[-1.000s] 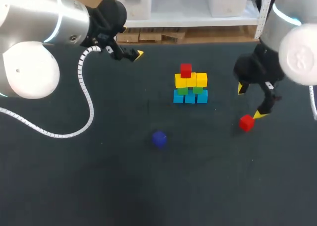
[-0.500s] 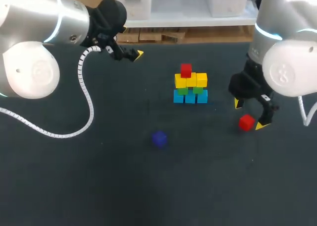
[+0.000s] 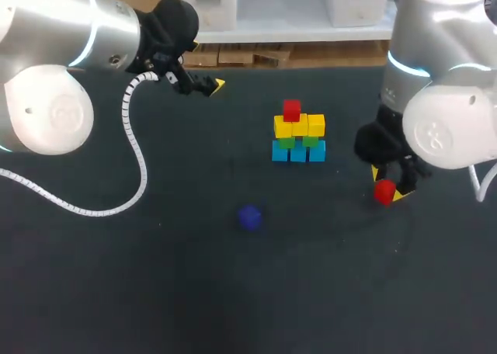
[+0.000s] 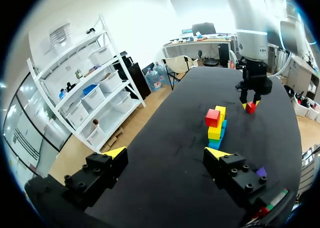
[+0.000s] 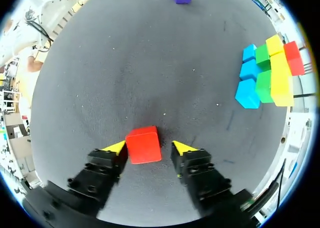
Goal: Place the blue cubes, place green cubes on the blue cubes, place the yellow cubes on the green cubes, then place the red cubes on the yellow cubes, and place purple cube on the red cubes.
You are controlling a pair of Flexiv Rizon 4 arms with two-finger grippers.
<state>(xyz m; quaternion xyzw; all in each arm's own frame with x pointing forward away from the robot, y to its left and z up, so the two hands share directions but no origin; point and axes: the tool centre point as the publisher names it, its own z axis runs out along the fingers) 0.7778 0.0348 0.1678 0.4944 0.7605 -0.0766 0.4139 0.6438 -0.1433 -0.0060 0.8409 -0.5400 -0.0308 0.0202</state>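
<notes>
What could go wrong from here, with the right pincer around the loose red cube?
1. The right pincer is open, and the loose red cube sits off-centre in it: close against one finger, with a gap at the other. Closing may shove or twist the cube and give a skewed grip.
2. The free spot on the yellow cubes is right beside the placed red cube. A skewed cube or wide-open fingers could knock it off.

Light is bright and even, falling from overhead. The dark table (image 3: 155,292) has a matte top and takes it flatly. Shadows there are soft and weak, a faint one hugging the red cube (image 5: 143,144). Strong highlights sit on the left arm (image 3: 46,28) and the right arm (image 3: 450,129).
</notes>
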